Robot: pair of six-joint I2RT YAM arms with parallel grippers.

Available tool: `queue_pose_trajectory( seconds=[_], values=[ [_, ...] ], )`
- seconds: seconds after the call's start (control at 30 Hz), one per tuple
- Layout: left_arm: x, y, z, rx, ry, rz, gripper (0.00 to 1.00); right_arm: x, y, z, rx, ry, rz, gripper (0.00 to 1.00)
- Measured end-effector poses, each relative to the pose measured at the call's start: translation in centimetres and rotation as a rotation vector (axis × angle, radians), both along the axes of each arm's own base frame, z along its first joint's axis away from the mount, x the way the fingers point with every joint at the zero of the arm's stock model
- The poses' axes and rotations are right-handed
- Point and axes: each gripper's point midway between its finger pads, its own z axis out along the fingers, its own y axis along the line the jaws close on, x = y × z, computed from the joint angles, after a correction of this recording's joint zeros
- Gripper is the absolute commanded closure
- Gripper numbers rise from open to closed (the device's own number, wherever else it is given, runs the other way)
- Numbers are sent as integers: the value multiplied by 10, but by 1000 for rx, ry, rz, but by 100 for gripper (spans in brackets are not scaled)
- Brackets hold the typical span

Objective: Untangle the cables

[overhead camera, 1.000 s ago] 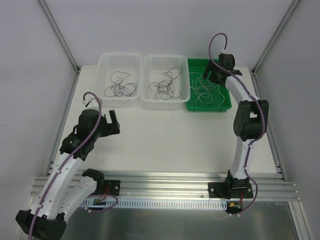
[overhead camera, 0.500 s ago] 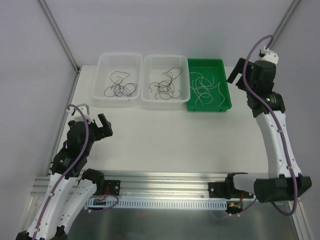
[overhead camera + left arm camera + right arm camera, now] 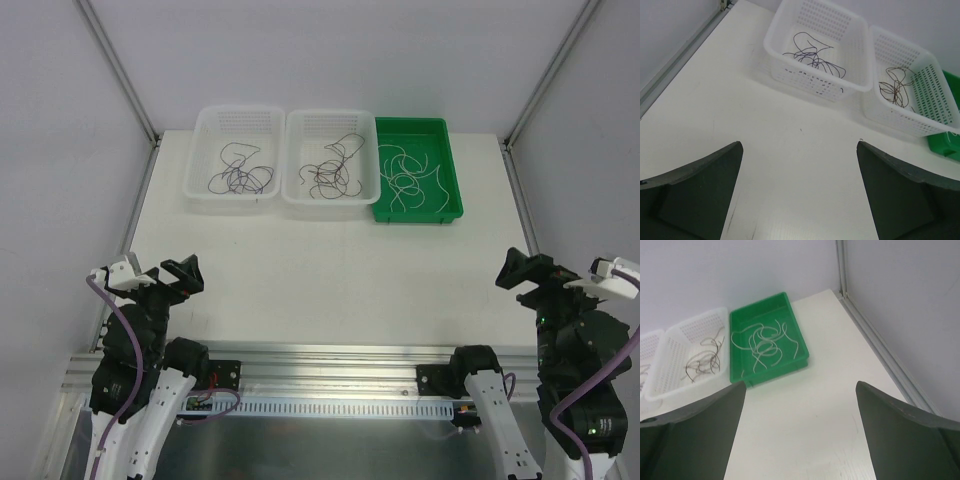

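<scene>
1. The table (image 3: 330, 270) carried three containers in a row along its far edge. Both arms were held high at the near edge, well apart from them.
2. The left gripper (image 3: 176, 276) and the right gripper (image 3: 530, 272) each had their jaws spread wide, with nothing between them.
3. The left white basket (image 3: 230, 200) held the dark cables (image 3: 240, 178). The middle white basket (image 3: 330, 203) held the brownish cables (image 3: 330, 172). The green tray (image 3: 415, 216) held the white cables (image 3: 408, 178).
4. With the strands sorted by colour, the untangling looked finished or nearly so, though strands in each container overlapped loosely.
5. Any further move would call for a long reach to the far edge and a fine pinch on one thin strand.
</scene>
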Motion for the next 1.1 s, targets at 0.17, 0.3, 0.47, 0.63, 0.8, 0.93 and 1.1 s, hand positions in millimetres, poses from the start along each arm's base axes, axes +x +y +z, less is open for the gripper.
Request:
queue_pose_trajectory(
  seconds=[0.17,0.3,0.47,0.63,0.8,0.93,1.1],
  values=[
    [-4,-2,0,-11,-27,-19,1,-16,5,-46,-31,41,47,3],
    [-5,-7,-7,-16,0,-44,1,-28,5,-70,-50,21,61,3],
    [-8,-7,-18,-24,43,-42,1,-25,5,-86,-76,14,63,3],
    [-11,-6,-25,-32,74,-32,1,-13,5,-113,-91,92,66,3],
    [-12,-2,-30,-38,90,-9,1,-6,7,-128,-92,130,72,3],
    [-12,-1,-30,-37,90,-3,1,-4,7,-133,-89,142,73,3],
    [-12,3,-29,-34,88,22,1,-4,7,-134,-89,143,73,3]
  ],
)
